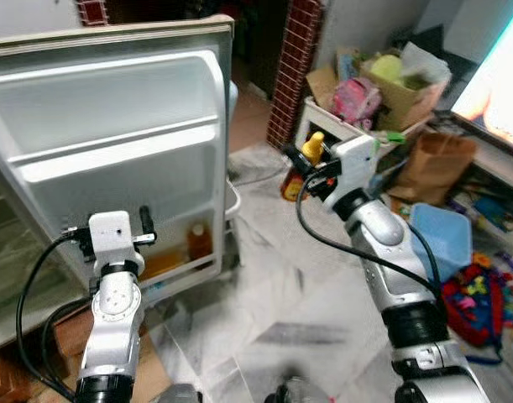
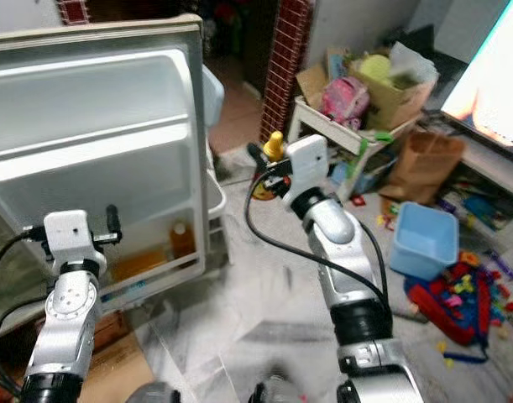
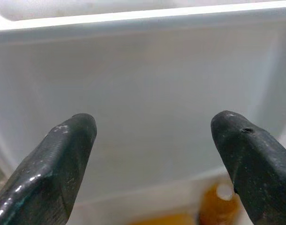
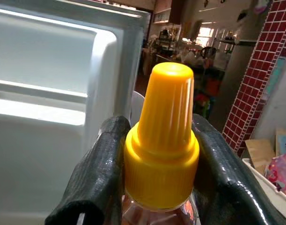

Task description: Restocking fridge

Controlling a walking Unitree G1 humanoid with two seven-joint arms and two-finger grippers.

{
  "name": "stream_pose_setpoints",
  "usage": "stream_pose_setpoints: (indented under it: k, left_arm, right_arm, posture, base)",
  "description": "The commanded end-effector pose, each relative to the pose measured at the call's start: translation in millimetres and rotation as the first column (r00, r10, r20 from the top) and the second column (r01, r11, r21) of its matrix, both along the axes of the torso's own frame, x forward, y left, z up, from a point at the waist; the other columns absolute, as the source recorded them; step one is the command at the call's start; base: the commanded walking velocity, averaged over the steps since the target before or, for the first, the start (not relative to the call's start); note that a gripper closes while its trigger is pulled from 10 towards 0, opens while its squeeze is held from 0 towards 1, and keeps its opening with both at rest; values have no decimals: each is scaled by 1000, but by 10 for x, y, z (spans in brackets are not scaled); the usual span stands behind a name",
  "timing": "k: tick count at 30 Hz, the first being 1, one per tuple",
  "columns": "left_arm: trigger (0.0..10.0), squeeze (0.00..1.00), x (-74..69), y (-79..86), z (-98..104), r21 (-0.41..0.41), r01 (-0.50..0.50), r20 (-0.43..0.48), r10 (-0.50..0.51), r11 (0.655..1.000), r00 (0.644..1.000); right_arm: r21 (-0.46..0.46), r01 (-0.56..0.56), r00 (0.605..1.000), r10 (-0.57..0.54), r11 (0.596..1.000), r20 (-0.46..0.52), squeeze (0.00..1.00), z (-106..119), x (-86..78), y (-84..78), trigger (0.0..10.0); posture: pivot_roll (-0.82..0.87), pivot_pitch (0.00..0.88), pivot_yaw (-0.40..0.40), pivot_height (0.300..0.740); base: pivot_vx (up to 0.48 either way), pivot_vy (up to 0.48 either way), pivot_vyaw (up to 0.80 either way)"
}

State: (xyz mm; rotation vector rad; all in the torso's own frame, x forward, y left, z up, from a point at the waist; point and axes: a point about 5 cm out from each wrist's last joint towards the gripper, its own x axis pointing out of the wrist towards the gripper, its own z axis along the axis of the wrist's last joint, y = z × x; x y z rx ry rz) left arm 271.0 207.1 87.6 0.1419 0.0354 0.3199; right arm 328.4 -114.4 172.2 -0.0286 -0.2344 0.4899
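The fridge door (image 1: 113, 126) stands wide open with its white inner shelves facing me. An orange bottle (image 1: 199, 241) stands in the door's bottom shelf, and its top (image 3: 220, 201) also shows in the left wrist view. My left gripper (image 1: 113, 231) is open and empty, held close to the door's lower shelf wall with its fingers (image 3: 72, 154) spread wide. To the right of the door's edge, my right gripper (image 1: 311, 165) is raised and shut on the neck of a clear sauce bottle (image 1: 300, 172) with a yellow cap (image 4: 164, 136).
A white tub (image 1: 232, 201) sits by the door's free edge. On the right are a blue bin (image 1: 445, 239), a paper bag (image 1: 437, 164), floor toys (image 1: 483, 302) and a white table (image 1: 323, 122) bearing a cardboard box (image 1: 390, 84). A brick pillar (image 1: 294, 59) stands behind.
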Motion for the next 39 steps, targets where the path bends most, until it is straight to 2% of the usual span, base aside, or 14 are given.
stream_pose_setpoints:
  k: [1, 6, 18, 25, 35, 36, 39]
  left_arm:
    - [10000, 0, -23, 66, -6, 8, -37, -10, 37, 999, 999]
    - [10000, 0, -14, 64, -11, 10, -32, -14, 32, 999, 999]
    - [10000, 0, 17, 33, -1, 16, -22, -15, 22, 1000, 1000]
    - [10000, 0, 16, -25, -11, -15, 32, -16, -33, 999, 999]
    - [10000, 0, 15, -39, -2, -10, 38, -10, -38, 999, 999]
    - [10000, 0, 14, -38, -4, -9, 36, -11, -36, 999, 999]
    - [10000, 0, 15, -36, -7, -8, 34, -13, -34, 999, 999]
  right_arm:
    - [5, -26, 998, 25, 1000, 57, 0, 117, -11, 74, 10000]
    - [-29, -51, 995, 53, 998, 82, 0, 117, -36, 110, 10000]
    - [-25, -34, 996, 36, 999, 83, 0, 124, -19, 106, 10000]
    - [-50, 34, 993, -28, 998, 113, 0, 166, 42, 31, 10000]
    - [-74, 95, 975, -78, 993, 208, 0, 379, 171, -51, 10000]
    - [-82, 99, 965, -75, 992, 253, 0, 472, 180, -36, 10000]
    - [-87, 92, 952, -62, 992, 300, 0, 579, 185, 5, 10000]
  posture:
    - [65, 0, -89, 716]
    - [66, 0, -89, 716]
    - [65, 0, -88, 716]
    - [66, 0, -90, 716]
    - [67, 0, -92, 716]
    - [67, 0, -92, 716]
    - [66, 0, -91, 716]
  base:
    - [0, 435, 0]
    - [0, 400, 241]
    - [0, 0, 756]
    - [0, 0, 0]
    - [345, 0, 0]
    - [319, 0, 0]
    - [280, 0, 0]
